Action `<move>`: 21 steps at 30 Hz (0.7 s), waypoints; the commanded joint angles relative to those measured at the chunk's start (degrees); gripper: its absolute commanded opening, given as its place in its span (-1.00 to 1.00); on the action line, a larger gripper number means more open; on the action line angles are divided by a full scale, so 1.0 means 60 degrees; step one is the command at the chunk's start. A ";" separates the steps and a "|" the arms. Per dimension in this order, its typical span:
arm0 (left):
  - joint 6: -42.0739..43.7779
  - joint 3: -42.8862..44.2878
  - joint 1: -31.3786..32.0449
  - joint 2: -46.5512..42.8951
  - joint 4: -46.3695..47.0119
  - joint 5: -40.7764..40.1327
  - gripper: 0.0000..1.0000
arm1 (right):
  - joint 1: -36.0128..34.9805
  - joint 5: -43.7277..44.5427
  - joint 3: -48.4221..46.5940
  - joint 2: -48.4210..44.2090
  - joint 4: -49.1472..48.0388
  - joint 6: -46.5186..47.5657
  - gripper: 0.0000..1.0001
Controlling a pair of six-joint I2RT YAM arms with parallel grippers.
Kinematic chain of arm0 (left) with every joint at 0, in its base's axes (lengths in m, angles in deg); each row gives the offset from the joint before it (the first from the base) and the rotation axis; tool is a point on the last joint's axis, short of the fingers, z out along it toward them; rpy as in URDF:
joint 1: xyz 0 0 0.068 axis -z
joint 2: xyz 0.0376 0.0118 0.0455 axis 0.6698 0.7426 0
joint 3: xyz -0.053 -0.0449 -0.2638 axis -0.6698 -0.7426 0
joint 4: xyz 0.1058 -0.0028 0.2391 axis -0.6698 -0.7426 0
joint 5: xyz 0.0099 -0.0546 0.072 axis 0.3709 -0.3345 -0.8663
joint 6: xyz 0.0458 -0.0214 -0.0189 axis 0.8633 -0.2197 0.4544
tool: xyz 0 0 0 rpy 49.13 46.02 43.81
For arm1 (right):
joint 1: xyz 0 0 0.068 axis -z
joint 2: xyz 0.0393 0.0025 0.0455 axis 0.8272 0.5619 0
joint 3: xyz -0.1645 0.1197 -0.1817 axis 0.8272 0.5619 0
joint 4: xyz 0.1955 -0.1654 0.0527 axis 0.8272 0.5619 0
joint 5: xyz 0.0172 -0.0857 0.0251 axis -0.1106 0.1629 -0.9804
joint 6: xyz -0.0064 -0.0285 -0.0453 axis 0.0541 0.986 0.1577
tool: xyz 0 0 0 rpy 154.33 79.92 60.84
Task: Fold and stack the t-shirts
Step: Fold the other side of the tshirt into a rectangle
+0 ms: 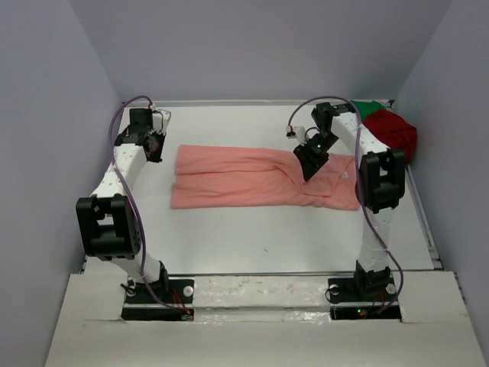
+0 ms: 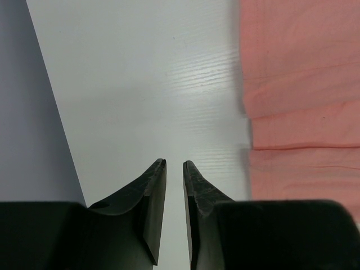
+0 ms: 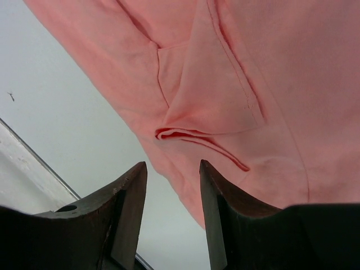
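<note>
The salmon-pink t-shirt (image 1: 237, 180) lies flat across the middle of the white table, folded lengthwise into a long band. My left gripper (image 1: 157, 145) hovers just off its left end. In the left wrist view the gripper (image 2: 174, 163) stands narrowly open over bare table with nothing between the jaws, and the pink cloth (image 2: 304, 84) is to its right. My right gripper (image 1: 309, 164) hangs over the shirt's right part. It is open (image 3: 173, 164) above the cloth's edge, close to a small raised fold (image 3: 185, 134). The dark red t-shirt (image 1: 393, 131) lies bunched on the green one (image 1: 368, 105) in the back right corner.
Grey walls close in the table (image 1: 252, 237) on the left, back and right. A raised strip (image 1: 424, 222) runs along the table's right side. The table's edge (image 3: 22, 152) shows in the right wrist view.
</note>
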 commanded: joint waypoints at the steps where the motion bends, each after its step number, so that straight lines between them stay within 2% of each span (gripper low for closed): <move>1: 0.0119 -0.0087 0.0034 -0.0427 -0.0080 -0.0088 -0.37 | -0.0046 -0.0321 0.0009 0.0368 -0.0265 -0.0071 -0.04; 10: 0.0119 -0.0204 0.0034 -0.0471 -0.0021 -0.0147 -0.36 | -0.0046 -0.0263 -0.0429 0.1028 -0.0572 -0.0188 -0.04; 21: 0.0119 -0.0175 0.0034 -0.0354 -0.0021 -0.0191 -0.36 | -0.0046 0.0601 -0.0913 0.1131 -0.1319 -0.0569 -0.03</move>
